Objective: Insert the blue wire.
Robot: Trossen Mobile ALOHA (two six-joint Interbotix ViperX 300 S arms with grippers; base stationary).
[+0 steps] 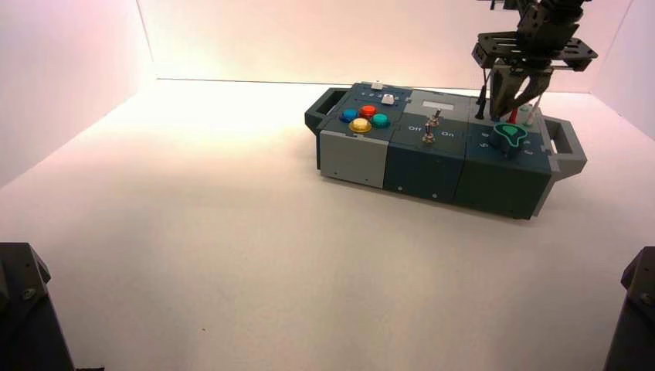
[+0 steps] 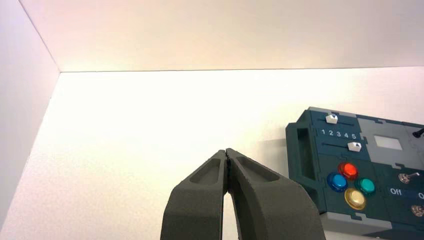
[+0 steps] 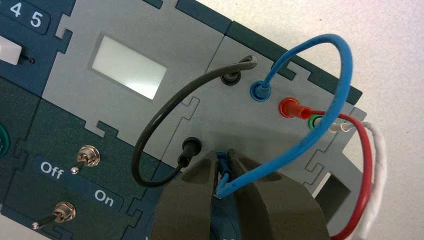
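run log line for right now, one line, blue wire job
right gripper: over box's right part | blue wire: plug between fingertips, other end in socket | left gripper: idle, left of box

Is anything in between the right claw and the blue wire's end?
Nothing visible: the blue wire has one end right at the right claw, over the box's right part. The black wire arches beside them, not between.

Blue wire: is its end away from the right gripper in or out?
In: the blue wire runs down into a blue-ringed socket on the grey panel.
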